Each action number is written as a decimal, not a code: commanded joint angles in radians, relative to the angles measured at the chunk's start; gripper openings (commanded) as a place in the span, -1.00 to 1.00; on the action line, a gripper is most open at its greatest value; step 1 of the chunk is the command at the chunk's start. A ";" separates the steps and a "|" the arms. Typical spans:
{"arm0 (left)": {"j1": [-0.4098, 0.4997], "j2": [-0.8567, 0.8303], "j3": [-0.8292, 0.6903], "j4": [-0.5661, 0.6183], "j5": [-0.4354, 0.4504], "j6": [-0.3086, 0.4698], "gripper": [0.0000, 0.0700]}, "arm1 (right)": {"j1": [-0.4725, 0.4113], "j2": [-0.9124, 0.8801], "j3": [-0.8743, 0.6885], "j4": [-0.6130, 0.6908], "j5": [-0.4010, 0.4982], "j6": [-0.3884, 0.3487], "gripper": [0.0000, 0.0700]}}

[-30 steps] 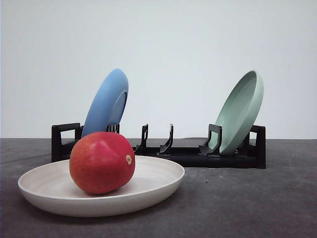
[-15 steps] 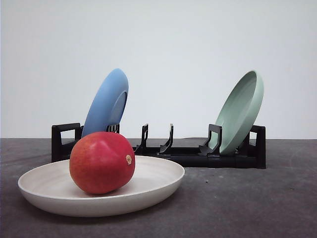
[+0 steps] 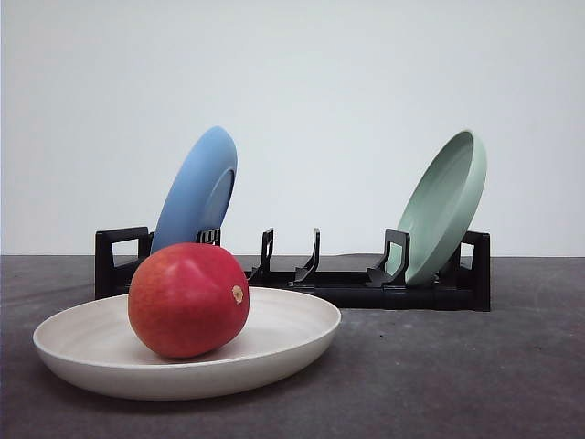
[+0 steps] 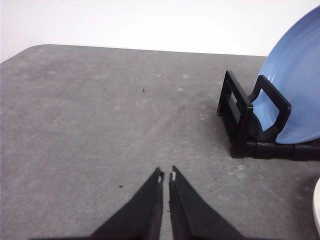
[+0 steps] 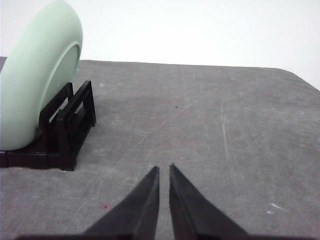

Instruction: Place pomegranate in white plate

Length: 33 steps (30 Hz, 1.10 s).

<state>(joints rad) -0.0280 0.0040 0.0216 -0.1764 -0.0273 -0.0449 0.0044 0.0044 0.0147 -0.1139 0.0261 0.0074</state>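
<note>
The red pomegranate [image 3: 188,299], with a small tan nub facing right, rests inside the white plate [image 3: 292,343] at the front left of the table. A sliver of that plate's rim [image 4: 317,207] appears in the left wrist view. My left gripper [image 4: 166,176] is shut with nothing in it, above bare grey table beside the rack's blue-plate end. My right gripper [image 5: 163,170] is also shut and holds nothing, over bare table beside the rack's green-plate end.
A black dish rack [image 3: 347,283] stands behind the white plate. A blue plate [image 3: 196,192] leans in its left end and a pale green plate [image 3: 445,206] in its right end. Grey tabletop [image 3: 457,384] lies open at the front right.
</note>
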 commanded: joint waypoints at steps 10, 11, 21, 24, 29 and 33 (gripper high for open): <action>0.002 -0.001 -0.010 0.013 0.002 0.006 -1.00 | -0.002 -0.001 -0.004 0.013 0.001 0.012 -0.91; 0.002 -0.001 -0.010 0.013 0.002 0.006 -1.00 | -0.002 -0.001 -0.004 0.013 0.001 0.012 -0.91; 0.002 -0.001 -0.010 0.013 0.002 0.006 -1.00 | -0.002 -0.001 -0.004 0.013 0.001 0.012 -0.91; 0.002 -0.001 -0.010 0.013 0.002 0.006 -1.00 | -0.002 -0.001 -0.004 0.013 0.001 0.012 -0.91; 0.002 -0.001 -0.010 0.013 0.002 0.006 -1.00 | -0.002 -0.001 -0.004 0.013 0.001 0.012 -0.91; 0.002 -0.001 -0.010 0.013 0.002 0.006 -1.00 | -0.002 -0.001 -0.004 0.013 0.001 0.012 -0.91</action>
<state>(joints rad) -0.0280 0.0040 0.0216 -0.1764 -0.0273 -0.0448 0.0044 0.0044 0.0147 -0.1139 0.0261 0.0074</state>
